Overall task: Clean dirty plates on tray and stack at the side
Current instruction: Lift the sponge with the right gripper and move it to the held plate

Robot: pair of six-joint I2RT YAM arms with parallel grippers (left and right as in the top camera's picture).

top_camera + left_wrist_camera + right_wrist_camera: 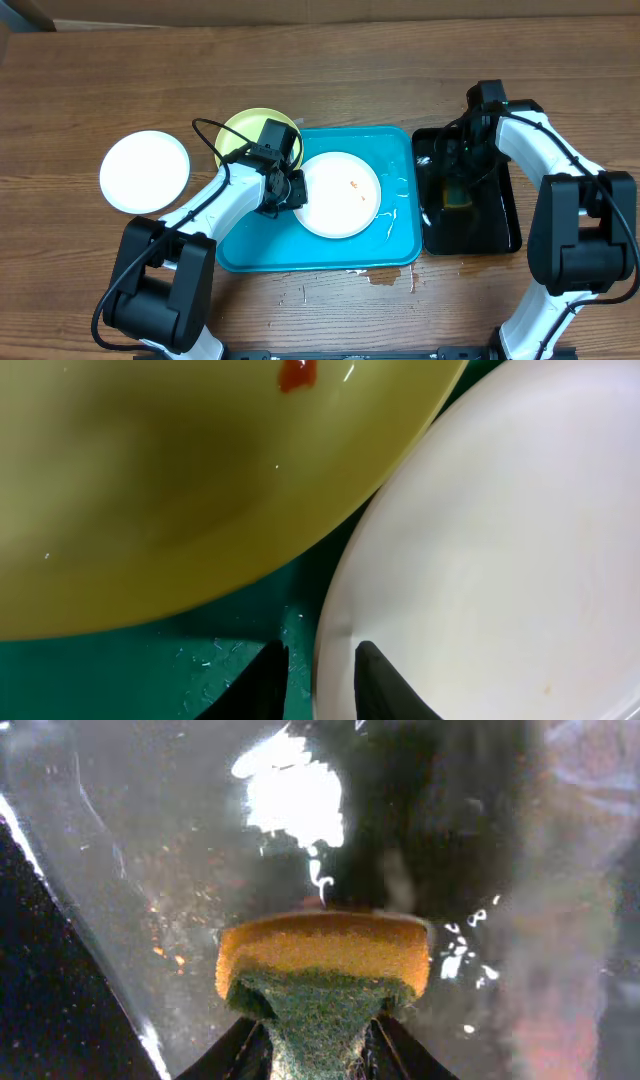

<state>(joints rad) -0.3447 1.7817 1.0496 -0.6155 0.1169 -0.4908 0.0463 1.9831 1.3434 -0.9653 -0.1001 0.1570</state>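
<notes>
The cyan tray (pixel 260 250) lies mid-table. A white plate (pixel 345 200) with a small orange smear lies on it. My left gripper (pixel 290 190) is part open around that plate's left rim; in the left wrist view the fingers (pixel 320 650) straddle the rim of the plate (pixel 500 540) over the tray (pixel 150 670). A yellow-green plate (pixel 245 130) with a red smear (pixel 297 374) sits at the tray's back-left corner, partly under my left arm. A second white plate (pixel 145 170) lies on the table to the left. My right gripper (pixel 457 185) is shut on a yellow-green sponge (pixel 320 955).
A narrow black tray (pixel 495 230), wet inside (pixel 150 870), stands right of the cyan tray, with my right gripper over it. White flecks and water lie on the cyan tray's right side (pixel 395 200). A small wet spill (pixel 385 278) lies on the wooden table at the tray's front edge.
</notes>
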